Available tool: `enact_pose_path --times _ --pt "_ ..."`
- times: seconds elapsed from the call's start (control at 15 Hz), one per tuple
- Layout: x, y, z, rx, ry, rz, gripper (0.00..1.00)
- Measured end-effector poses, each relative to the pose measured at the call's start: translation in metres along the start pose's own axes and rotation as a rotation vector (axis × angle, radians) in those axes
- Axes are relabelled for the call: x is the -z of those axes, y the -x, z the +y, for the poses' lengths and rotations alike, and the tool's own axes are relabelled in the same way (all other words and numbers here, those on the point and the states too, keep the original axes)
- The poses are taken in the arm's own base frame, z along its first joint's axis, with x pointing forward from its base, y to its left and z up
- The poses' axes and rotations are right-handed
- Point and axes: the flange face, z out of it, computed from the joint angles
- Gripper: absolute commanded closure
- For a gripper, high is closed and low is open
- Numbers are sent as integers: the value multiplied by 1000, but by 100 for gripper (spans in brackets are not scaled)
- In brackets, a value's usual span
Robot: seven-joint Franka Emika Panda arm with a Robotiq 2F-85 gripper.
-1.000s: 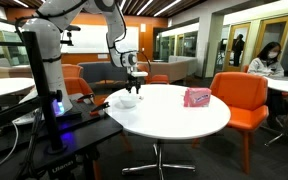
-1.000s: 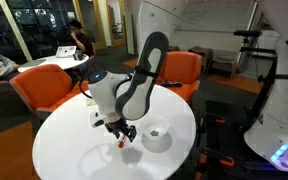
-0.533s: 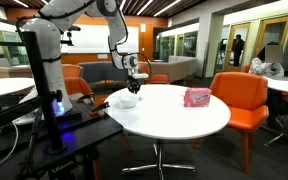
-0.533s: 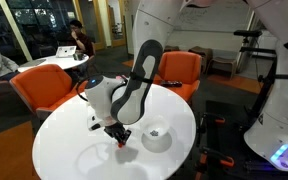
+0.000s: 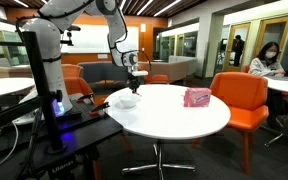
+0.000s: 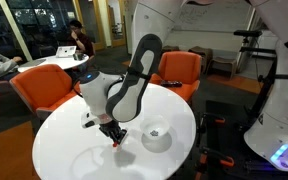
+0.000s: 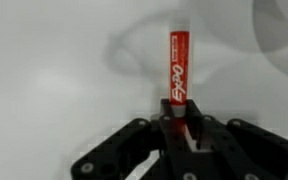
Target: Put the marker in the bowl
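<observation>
A red Expo marker (image 7: 180, 65) runs straight away from my gripper (image 7: 181, 122) in the wrist view. The black fingers are shut on its near end. In an exterior view the gripper (image 6: 115, 137) points down, low over the white round table (image 6: 74, 150), with the marker's red end (image 6: 118, 144) showing just below the fingers. Whether the marker touches the tabletop I cannot tell. The small white bowl (image 6: 156, 136) stands on the table close beside the gripper, apart from it. From the opposite side, the bowl (image 5: 127, 100) sits near the table edge beside the gripper (image 5: 134, 82).
A pink rectangular box (image 5: 196, 97) lies on the table, well away from the bowl. Orange chairs (image 5: 239, 98) ring the table. The robot's base and stand (image 5: 46, 95) are beside the table edge near the bowl. People sit at tables in the background.
The jaws have closed from wide apart onto the marker. The wrist has shifted slightly sideways over the table; the bowl and the box have not moved.
</observation>
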Motion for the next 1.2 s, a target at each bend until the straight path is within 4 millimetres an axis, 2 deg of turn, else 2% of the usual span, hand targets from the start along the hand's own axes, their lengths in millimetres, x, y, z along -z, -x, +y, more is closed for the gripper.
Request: enact_pose_path --times 0.27,0.53,0.93,1.2 --pt "35 3 -7 -65 30 4 95" --pt "65 10 -27 -144 46 -4 95" --pt "77 22 -85 -242 -46 47 95" --pt "87 59 -110 -312 -67 74 95"
